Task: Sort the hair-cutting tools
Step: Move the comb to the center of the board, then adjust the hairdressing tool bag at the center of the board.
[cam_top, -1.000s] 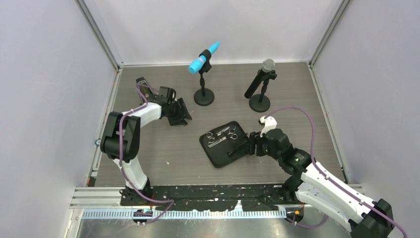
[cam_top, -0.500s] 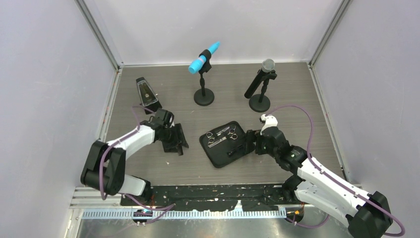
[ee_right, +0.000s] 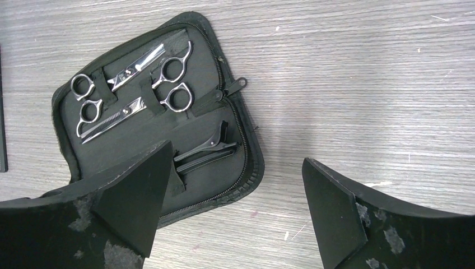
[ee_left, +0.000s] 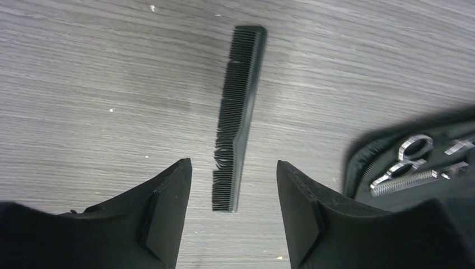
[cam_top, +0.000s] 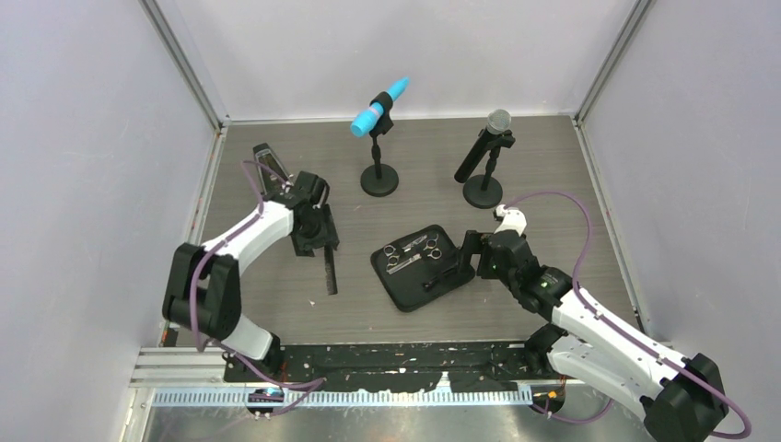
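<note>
The long flat black comb (ee_left: 238,106) lies on the grey wood-grain table (ee_left: 84,84), apart from the open black fabric zip case (ee_right: 213,182), which holds two silver scissors (ee_right: 134,64) and two thin black clips (ee_right: 204,154). The left gripper (ee_left: 232,165) hangs released over the comb's end. The right gripper (ee_right: 236,152) is spread wide over the case's edge.

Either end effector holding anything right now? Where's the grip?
Nothing held. Left end effector open over the comb on the table; right end effector open.

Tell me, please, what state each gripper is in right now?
Left gripper: open, empty, over the comb.
Right gripper: open, empty, above the open zip case.
</note>
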Controlling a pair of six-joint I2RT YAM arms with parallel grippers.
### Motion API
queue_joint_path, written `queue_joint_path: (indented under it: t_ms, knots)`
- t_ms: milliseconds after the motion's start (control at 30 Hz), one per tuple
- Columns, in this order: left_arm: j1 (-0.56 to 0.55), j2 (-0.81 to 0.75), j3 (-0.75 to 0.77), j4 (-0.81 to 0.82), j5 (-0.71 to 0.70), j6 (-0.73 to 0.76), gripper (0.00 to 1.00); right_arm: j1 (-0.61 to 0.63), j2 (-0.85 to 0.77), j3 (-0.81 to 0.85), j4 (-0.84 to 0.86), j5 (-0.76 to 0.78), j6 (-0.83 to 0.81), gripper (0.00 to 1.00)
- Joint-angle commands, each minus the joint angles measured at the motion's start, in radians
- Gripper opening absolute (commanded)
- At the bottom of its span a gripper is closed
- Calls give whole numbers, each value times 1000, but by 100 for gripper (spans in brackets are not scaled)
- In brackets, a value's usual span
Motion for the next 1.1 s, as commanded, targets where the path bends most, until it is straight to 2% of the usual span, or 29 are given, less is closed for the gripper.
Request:
queue_joint_path:
  t_ms: [0, 267, 367, 600, 700, 833, 967, 1067]
  knots:
    - [-20, 98, 62, -91, -82, 35, 58, -6, 24, 54, -2, 56, 57, 95]
    - [-77, 246, 148, -136, -130, 53, 52, -6, 57, 44, 35, -1, 36, 96]
    - [-104, 280, 158, -145, -127, 67, 51, -7, 90, 37, 46, -10, 76, 96]
    - [-161, 316, 135, -146, -107, 86, 43, -8, 292, 105, 18, -27, 200, 97]
    - [-182, 310, 113, -138, -104, 96, 40, -8, 346, 101, 70, -77, 232, 99]
    - [-217, 296, 90, -133, -101, 112, 34, -8, 459, 111, 137, -142, 174, 91]
    - [-241, 263, 65, -141, -101, 119, 28, -8, 590, 169, 118, -178, 44, 87]
    - [-242, 225, 37, -131, -84, 123, 26, -8, 656, 201, 114, -225, -82, 78]
